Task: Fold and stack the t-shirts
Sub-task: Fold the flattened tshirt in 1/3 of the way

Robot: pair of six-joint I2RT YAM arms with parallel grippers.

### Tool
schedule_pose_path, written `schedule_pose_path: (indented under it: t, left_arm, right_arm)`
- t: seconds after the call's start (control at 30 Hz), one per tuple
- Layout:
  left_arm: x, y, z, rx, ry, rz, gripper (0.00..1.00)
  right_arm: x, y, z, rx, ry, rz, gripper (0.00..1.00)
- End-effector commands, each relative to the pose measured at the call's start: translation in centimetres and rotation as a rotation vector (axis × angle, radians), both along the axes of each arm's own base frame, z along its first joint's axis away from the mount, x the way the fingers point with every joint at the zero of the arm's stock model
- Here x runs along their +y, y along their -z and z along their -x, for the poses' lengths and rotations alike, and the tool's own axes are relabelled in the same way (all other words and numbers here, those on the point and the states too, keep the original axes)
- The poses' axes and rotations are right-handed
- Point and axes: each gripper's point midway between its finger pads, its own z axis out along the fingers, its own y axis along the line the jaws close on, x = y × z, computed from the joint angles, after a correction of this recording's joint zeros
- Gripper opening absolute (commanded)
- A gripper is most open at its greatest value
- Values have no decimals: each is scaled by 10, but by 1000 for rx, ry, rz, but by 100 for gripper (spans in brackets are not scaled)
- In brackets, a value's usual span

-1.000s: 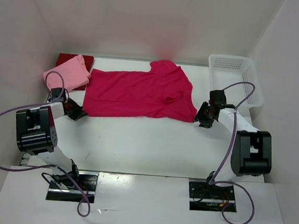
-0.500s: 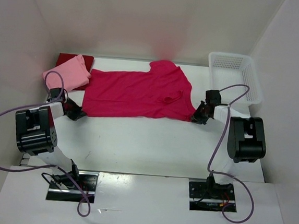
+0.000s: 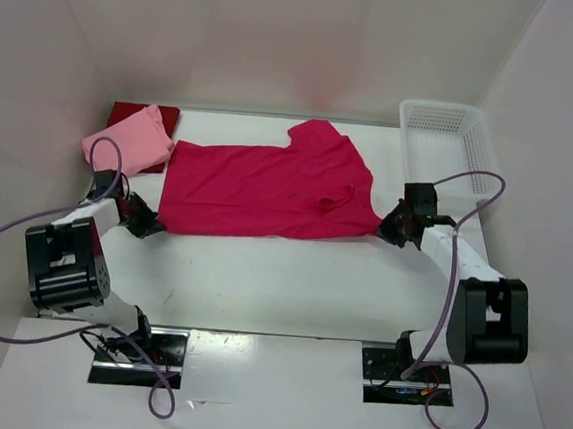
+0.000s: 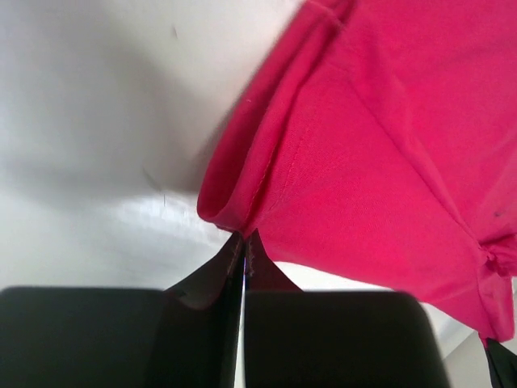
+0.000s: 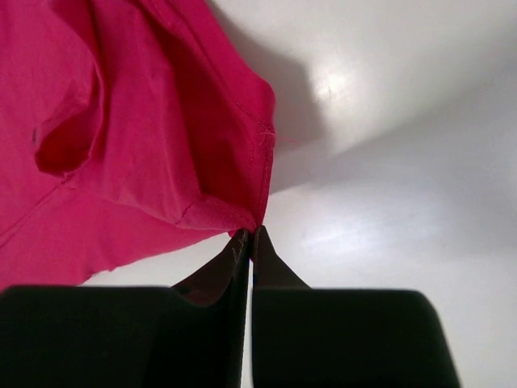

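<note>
A bright magenta-crimson t-shirt point(image 3: 269, 188) lies spread across the middle of the table, stretched between both arms. My left gripper point(image 3: 155, 225) is shut on its near left corner; the left wrist view shows the hem point(image 4: 234, 214) pinched at the fingertips point(image 4: 244, 241). At the near right corner, my right gripper point(image 3: 386, 226) is shut on the cloth point(image 5: 234, 212), the tips point(image 5: 251, 236) closed together. A folded light pink t-shirt point(image 3: 127, 142) lies at the far left on top of a dark red t-shirt point(image 3: 160, 115).
A white mesh basket point(image 3: 450, 149) stands at the far right by the wall. White walls close in the table point(image 3: 280, 284) on three sides. Purple cables point(image 3: 454, 249) loop from both arms.
The right gripper has closed on the shirt's near right corner. The left arm has shifted slightly nearer. The shirt's near edge is now taut.
</note>
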Motion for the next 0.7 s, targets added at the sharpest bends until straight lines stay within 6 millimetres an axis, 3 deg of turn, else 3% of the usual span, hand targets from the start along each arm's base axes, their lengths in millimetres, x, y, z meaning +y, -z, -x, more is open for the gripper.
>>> schedule_pose_path:
  t: [0.0, 0.03, 0.07, 0.13, 0.2, 0.23, 0.3, 0.33, 0.43, 0.5, 0.57, 0.63, 0.67]
  left_arm:
    - [-5, -16, 21, -9, 26, -21, 0]
    - [-9, -18, 29, -13, 30, -14, 0]
    - [-12, -20, 33, -9, 12, -2, 0]
    - [-12, -35, 33, -45, -20, 14, 0]
    - [-5, -35, 43, -18, -76, -11, 0]
    - [-5, -44, 43, -46, -76, -21, 0]
    - [-4, -51, 50, -42, -120, -12, 0]
    - [-2, -49, 57, -13, -133, -26, 0]
    - [1, -55, 58, -4, -164, -31, 0]
    - [-9, -49, 61, 11, -142, 16, 2]
    - [-14, -47, 63, 8, -141, 54, 30]
    - [-12, -48, 65, 10, -148, 42, 53]
    - [-9, -51, 62, 0, -153, 27, 72]
  right_arm:
    - [3, 4, 37, 89, 32, -47, 0]
    - [5, 6, 49, 124, 41, -66, 0]
    - [9, -4, 53, 101, 42, -98, 0]
    - [10, -11, 64, 120, 80, -121, 0]
    - [-6, -29, 65, 77, 141, -81, 0]
    - [-13, -27, 75, 111, 165, -62, 0]
    - [-23, -41, 76, 86, 204, -67, 0]
    - [-25, -39, 85, 116, 213, -52, 0]
    - [-28, -49, 85, 104, 220, -42, 0]
    - [-25, -55, 85, 91, 199, -47, 9]
    - [-24, -56, 89, 103, 177, -43, 30]
    - [-23, -60, 90, 87, 163, -47, 41]
    - [-21, -63, 90, 74, 157, -56, 44]
